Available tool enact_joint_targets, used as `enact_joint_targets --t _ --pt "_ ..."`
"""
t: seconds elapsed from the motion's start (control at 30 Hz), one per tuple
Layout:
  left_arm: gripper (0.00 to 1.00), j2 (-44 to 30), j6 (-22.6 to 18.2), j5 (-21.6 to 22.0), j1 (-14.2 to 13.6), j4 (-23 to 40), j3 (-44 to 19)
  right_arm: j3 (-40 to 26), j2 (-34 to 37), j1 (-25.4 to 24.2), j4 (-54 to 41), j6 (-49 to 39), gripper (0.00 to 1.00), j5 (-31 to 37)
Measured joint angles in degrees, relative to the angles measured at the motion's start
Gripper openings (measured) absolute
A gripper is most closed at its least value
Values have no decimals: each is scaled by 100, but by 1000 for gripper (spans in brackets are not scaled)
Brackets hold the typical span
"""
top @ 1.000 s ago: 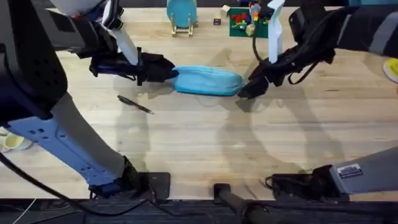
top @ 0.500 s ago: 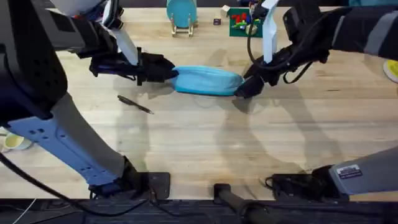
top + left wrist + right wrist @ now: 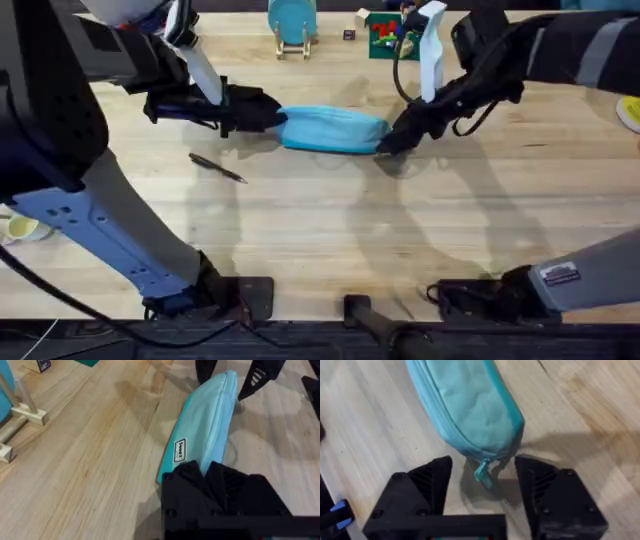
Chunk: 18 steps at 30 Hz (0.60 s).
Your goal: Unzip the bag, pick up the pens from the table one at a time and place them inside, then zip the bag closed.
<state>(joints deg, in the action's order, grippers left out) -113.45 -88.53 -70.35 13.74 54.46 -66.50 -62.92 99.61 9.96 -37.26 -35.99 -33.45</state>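
The light-blue bag [image 3: 335, 129] lies lengthwise on the wooden table [image 3: 330, 230], zipped up. My left gripper [image 3: 268, 113] is shut on the bag's left end [image 3: 192, 457]. At the right end my right gripper [image 3: 392, 143] is open, its fingers [image 3: 427, 482] on either side of the hanging zipper pull [image 3: 482, 471] without touching it. That gripper's dark fingers also show beyond the bag's far end [image 3: 227, 375] in the left wrist view. One thin dark pen [image 3: 218, 167] lies on the table in front of the bag's left end.
At the table's back edge a round teal disc on a wooden stand [image 3: 292, 22] stands beside a green tray of small colourful pieces [image 3: 398, 36]. A yellow-rimmed object [image 3: 630, 110] sits at the right edge. Bare wood stretches in front of the bag.
My right gripper has edged left and slightly back, closing in on the bag's right end around the zipper pull. The left gripper, the bag and the pen have stayed put.
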Motion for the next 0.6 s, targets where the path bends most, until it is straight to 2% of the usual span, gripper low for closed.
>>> enact_joint_targets --t 0.27,0.33,0.4,0.6 --pt "41 -1 0 0 0 1 0 0 1 0 -2 42 411 0" --pt "42 -1 0 0 0 -1 0 0 1 0 -2 48 259 0" --pt "41 0 0 0 0 -1 0 0 1 0 3 67 64 11" --pt "41 1 0 0 0 -1 0 0 -1 0 -1 66 33 13"
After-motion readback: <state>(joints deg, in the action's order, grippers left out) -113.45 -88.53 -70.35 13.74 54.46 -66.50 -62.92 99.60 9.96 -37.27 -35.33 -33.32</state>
